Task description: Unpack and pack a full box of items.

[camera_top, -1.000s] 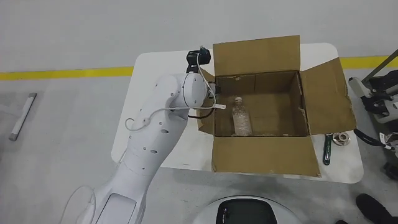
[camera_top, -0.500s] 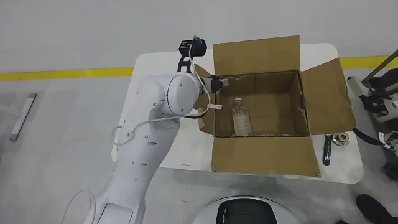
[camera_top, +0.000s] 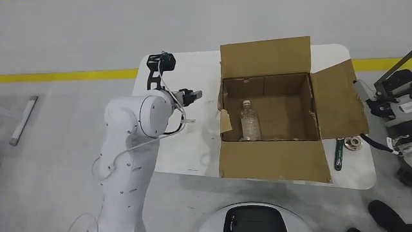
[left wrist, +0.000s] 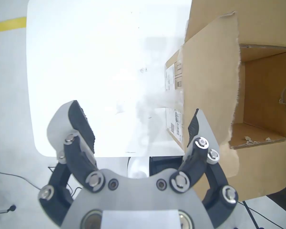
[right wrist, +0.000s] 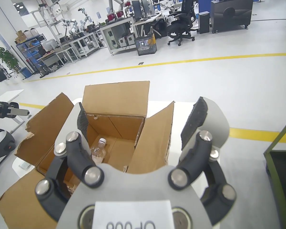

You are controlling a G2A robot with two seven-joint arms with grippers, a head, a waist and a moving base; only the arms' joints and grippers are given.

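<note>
An open cardboard box [camera_top: 270,58] stands on the white table [camera_top: 193,148], all its flaps folded out. One clear plastic bottle [camera_top: 250,121] lies on the box floor, also seen as the bottle [right wrist: 99,151] from the right side. My left gripper [left wrist: 135,110] hangs open and empty above bare table, left of the box [left wrist: 205,72], whose near flap is torn. In the top view the left arm's wrist [camera_top: 158,71] is over the table's far left part. My right gripper [right wrist: 141,107] is open and empty, off the right side of the box [right wrist: 116,98].
A green-handled tool [camera_top: 338,154] and a small tape roll [camera_top: 353,143] lie on the table right of the box. A short torn flap [camera_top: 225,121] sticks out on the box's left wall. A dark green frame [right wrist: 278,148] stands beside the right gripper.
The left arm has swung away from the box's left wall, moving left and out over the open table. The box and bottle have stayed put.
</note>
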